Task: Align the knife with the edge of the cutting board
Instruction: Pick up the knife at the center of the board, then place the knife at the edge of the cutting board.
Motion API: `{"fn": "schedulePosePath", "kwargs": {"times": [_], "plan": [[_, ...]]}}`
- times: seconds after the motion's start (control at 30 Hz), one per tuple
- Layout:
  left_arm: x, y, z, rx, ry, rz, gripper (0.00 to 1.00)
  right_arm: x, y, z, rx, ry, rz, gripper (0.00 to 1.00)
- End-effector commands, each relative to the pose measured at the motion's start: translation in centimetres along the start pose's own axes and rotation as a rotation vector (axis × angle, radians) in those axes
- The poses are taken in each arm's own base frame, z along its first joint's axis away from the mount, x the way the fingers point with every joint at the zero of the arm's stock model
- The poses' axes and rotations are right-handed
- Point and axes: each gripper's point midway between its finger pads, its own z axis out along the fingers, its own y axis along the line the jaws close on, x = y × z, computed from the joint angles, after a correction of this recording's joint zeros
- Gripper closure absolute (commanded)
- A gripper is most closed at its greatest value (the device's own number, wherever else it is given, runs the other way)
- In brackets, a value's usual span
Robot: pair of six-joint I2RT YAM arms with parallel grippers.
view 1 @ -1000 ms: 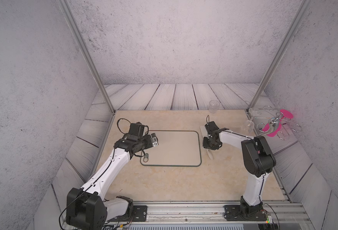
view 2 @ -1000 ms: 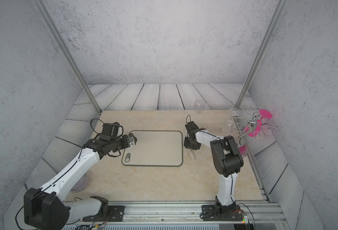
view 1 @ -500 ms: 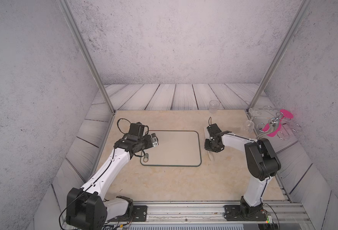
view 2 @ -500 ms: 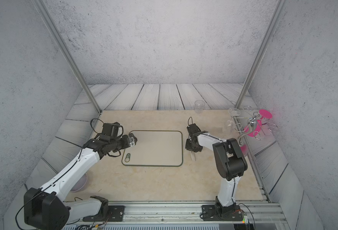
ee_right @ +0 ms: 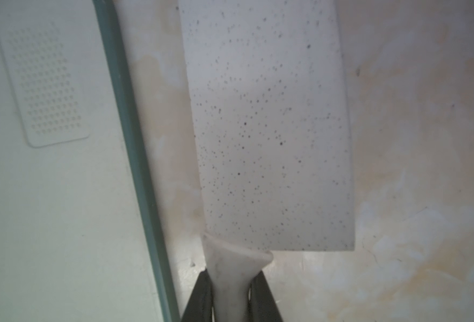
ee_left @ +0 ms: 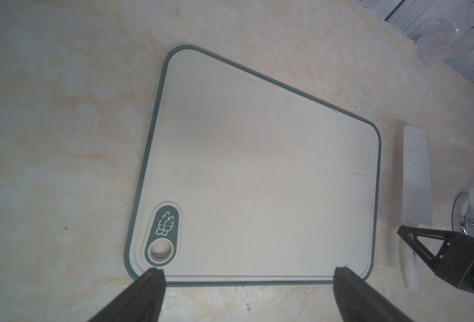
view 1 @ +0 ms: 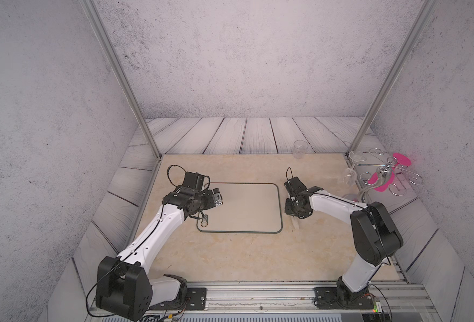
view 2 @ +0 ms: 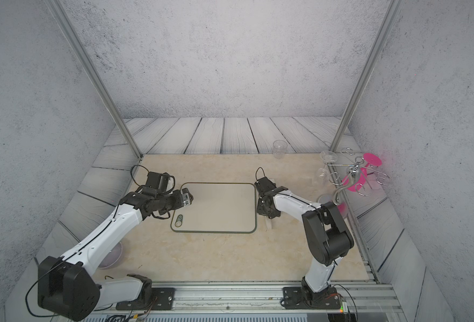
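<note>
A clear cup (view 1: 300, 149) stands at 1 o'clock from the cutting board (view 1: 244, 207), well apart from it. A wire rack (view 1: 387, 168) with stem glasses and pink pieces sits past the table's 3 o'clock edge. The knife (ee_right: 269, 125) is just beside the board's 3 o'clock edge, nearly parallel to it with a thin strip of table between, blade toward 12 o'clock. The right gripper (ee_right: 231, 278), on a low forearm reaching in from 5 o'clock, is clamped on the knife's handle. The left gripper (ee_left: 248, 271) hovers at the board's 9 o'clock edge, fingers wide apart, holding nothing
</note>
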Motion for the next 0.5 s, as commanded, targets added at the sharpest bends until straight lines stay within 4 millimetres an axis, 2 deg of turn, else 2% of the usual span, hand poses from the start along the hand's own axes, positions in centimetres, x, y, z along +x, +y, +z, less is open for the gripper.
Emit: {"fn": "schedulePosePath", "kwargs": {"times": [0.0,0.2,0.47], "plan": [[-0.2,-0.2,-0.9,0.005,0.001,-0.021,0.00,0.4,0.6,-1.6,0.019,-0.032,0.031,0.88],[0.5,0.5,-1.9,-0.011,-0.010,-0.037,0.00,2.5,3.4,-1.8,-0.007,-0.025,0.051,0.88],[2.3,0.9,-2.7,-0.010,0.046,-0.045,0.00,4.7,6.4,-1.3,-0.017,-0.022,0.057,0.88]]}}
